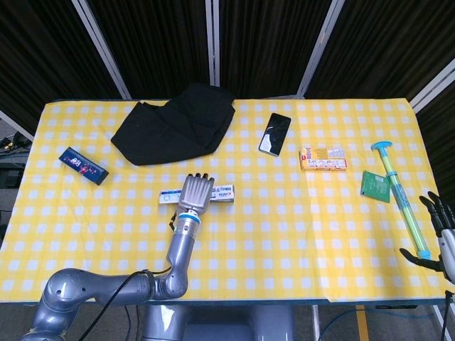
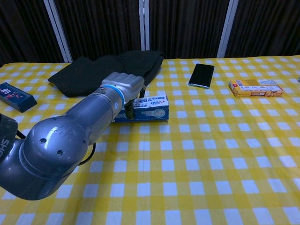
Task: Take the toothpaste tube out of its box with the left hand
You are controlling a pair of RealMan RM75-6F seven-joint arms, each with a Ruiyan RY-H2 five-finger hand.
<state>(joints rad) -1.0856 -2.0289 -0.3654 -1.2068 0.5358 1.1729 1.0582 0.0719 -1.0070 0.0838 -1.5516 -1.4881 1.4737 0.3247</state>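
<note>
The white and blue toothpaste box (image 1: 225, 192) lies flat on the yellow checked table (image 1: 284, 234), left of centre. My left hand (image 1: 197, 193) lies over its middle, fingers wrapped across the top and far side, so only the two ends of the box show. In the chest view the left hand (image 2: 123, 85) grips the toothpaste box (image 2: 153, 107), thumb down its near face. No tube shows outside the box. My right hand (image 1: 440, 234) hangs with fingers spread and empty at the table's right front corner.
A black cloth (image 1: 174, 124) lies at the back left, a dark phone (image 1: 274, 133) behind centre, a yellow carton (image 1: 323, 158) to its right. A green card (image 1: 375, 185) and a long blue-green pump (image 1: 399, 192) lie near the right hand. A dark blue packet (image 1: 83, 165) sits far left.
</note>
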